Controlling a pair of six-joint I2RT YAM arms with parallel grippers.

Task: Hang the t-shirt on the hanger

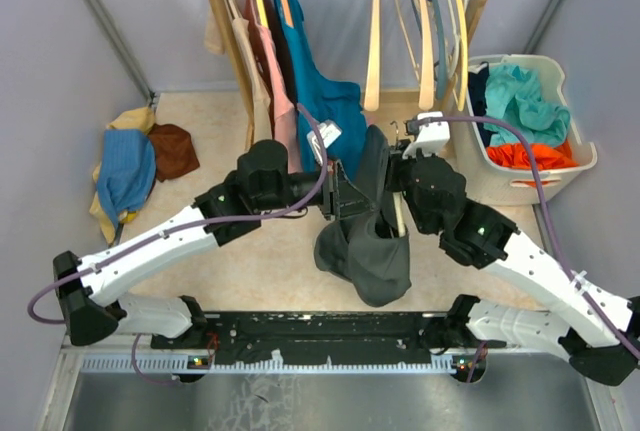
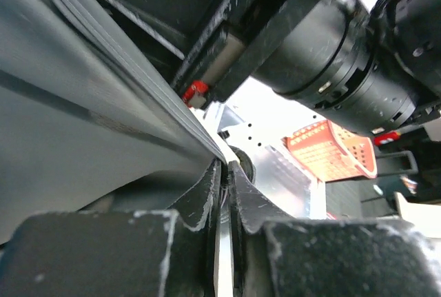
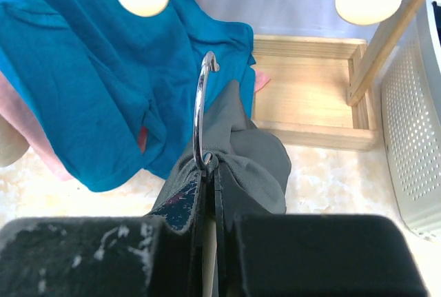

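Note:
The dark grey t-shirt (image 1: 375, 251) hangs bunched between my two grippers at the middle of the top view. A strip of the pale wood hanger (image 1: 400, 219) shows inside it. My left gripper (image 1: 340, 196) is shut on a fold of the t-shirt (image 2: 83, 118); its jaws (image 2: 225, 173) pinch thin fabric. My right gripper (image 1: 393, 176) is shut on the hanger's neck. Pale wood shows between its jaws (image 3: 212, 173). The silver hook (image 3: 198, 104) sticks out just past the fingertips.
A wooden clothes rack stands behind with a teal-blue shirt (image 1: 320, 81), a pink garment (image 1: 280, 81) and several empty hangers (image 1: 425, 31). A white basket (image 1: 575, 166) of clothes is at the right. A pile of clothes (image 1: 130, 166) lies at the left.

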